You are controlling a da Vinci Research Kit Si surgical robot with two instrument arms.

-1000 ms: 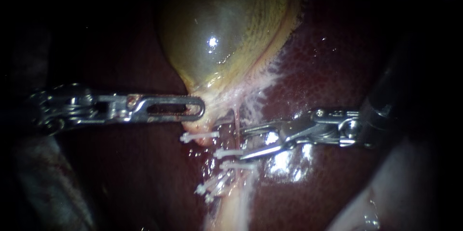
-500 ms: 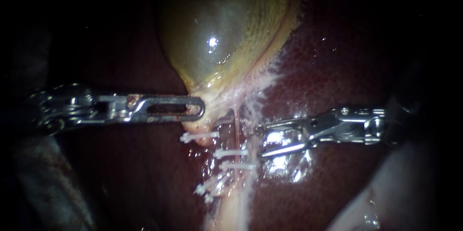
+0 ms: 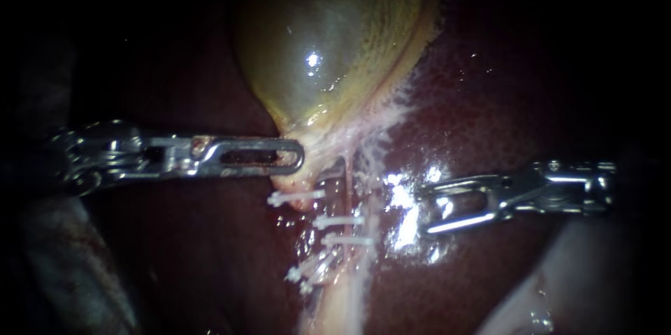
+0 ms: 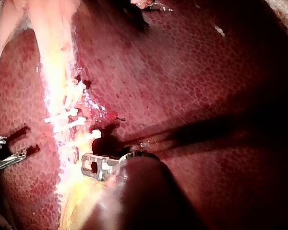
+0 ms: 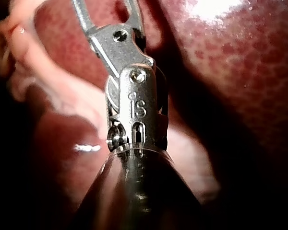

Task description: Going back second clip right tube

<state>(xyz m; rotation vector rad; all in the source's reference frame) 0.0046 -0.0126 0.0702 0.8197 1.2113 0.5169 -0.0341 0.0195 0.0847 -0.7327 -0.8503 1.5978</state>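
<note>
Nearest the lens, a pale band of tissue (image 3: 335,307) runs up toward the clips. A loose cluster of white clips (image 3: 307,273) sits lowest on it. Above these, a lower clip (image 3: 347,240) and an upper clip (image 3: 335,222) lie across what I take to be the right tube (image 3: 340,180). A side clip (image 3: 293,197) lies nearer the left instrument. Which tube each clip actually closes cannot be confirmed from where I stand.

Level with the clips, the right instrument (image 3: 423,210) hangs over the liver (image 3: 489,97). Its jaws are apart with nothing between them, and it is clear of tube and clips. The left instrument (image 3: 300,158) has its jaws together, clamped on the neck of the gallbladder (image 3: 328,48), which rises beyond.

The task calls for the right instrument to back away. Hazards, as I judge them:

1. Liver scoring. The open lower jaw sits low over the wet liver surface. Whether it touches cannot be told. A dipping path would drag a tip across the surface and cause bleeding.
2. Clip snag. A sideways swing toward the tube would let an open jaw hook the upper or lower clip and shift it.
3. Traction change. A slip or a harder pull by the left instrument would strain the clipped tube or tear the neck.
4. Glare. Bright reflections beside the jaws hide depth.
</note>
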